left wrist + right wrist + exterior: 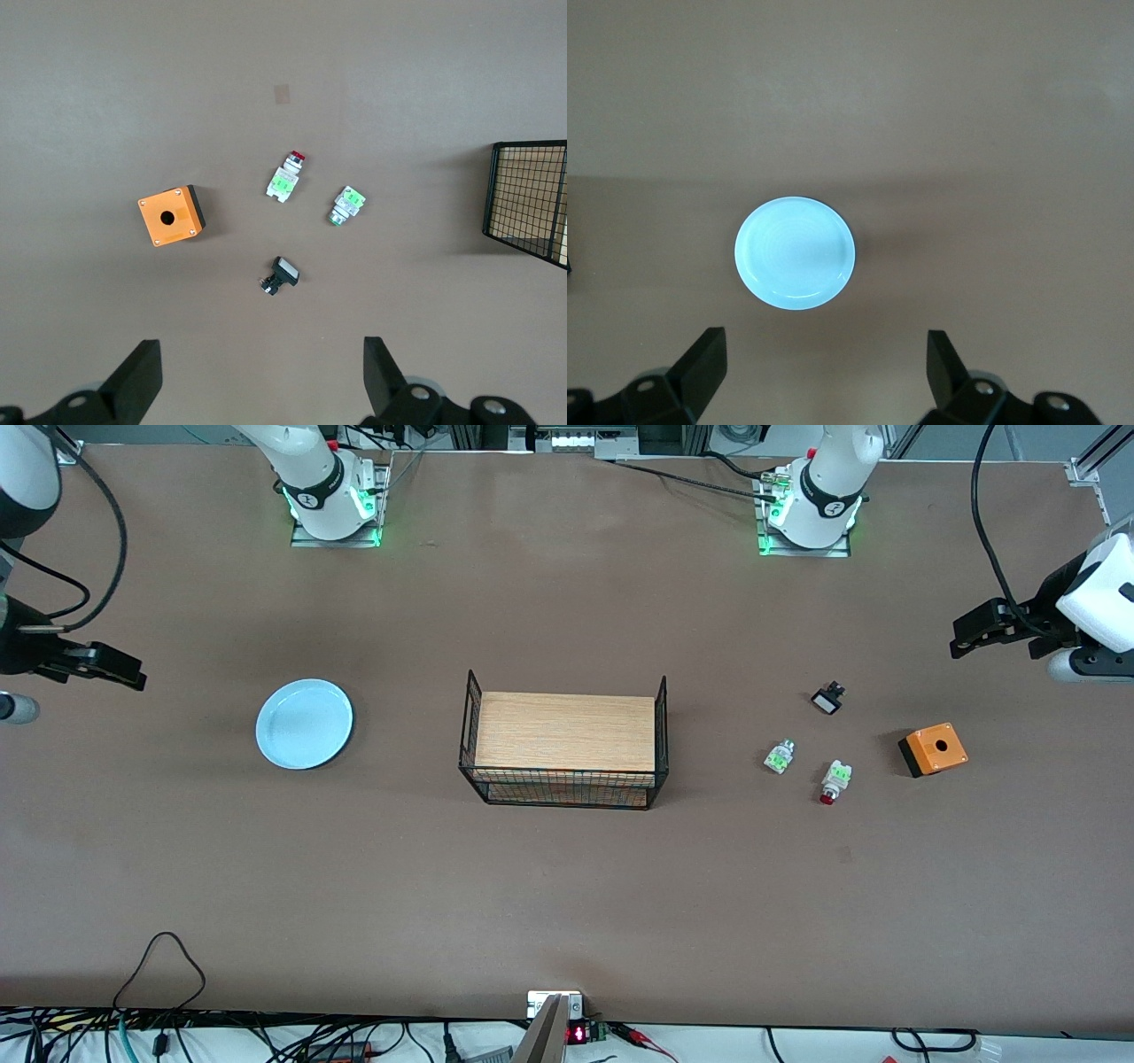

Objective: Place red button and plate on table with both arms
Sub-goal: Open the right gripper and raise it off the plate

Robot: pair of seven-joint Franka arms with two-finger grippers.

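Observation:
The red button (832, 782) lies on the brown table (567, 886) toward the left arm's end; the left wrist view shows it too (287, 175). The pale-blue plate (304, 724) lies flat on the table toward the right arm's end and also shows in the right wrist view (795, 251). My left gripper (970, 634) is open and empty, held high over the table's end beside the orange box, with nothing between its fingers (261, 376). My right gripper (122, 670) is open and empty, held high over the table beside the plate, as the right wrist view shows (824, 367).
A black wire basket with a wooden bottom (564, 741) stands mid-table. Near the button lie a white-and-green part (779, 756), a black part with a white face (828, 698) and an orange box with a hole (933, 749). Cables run along the near table edge.

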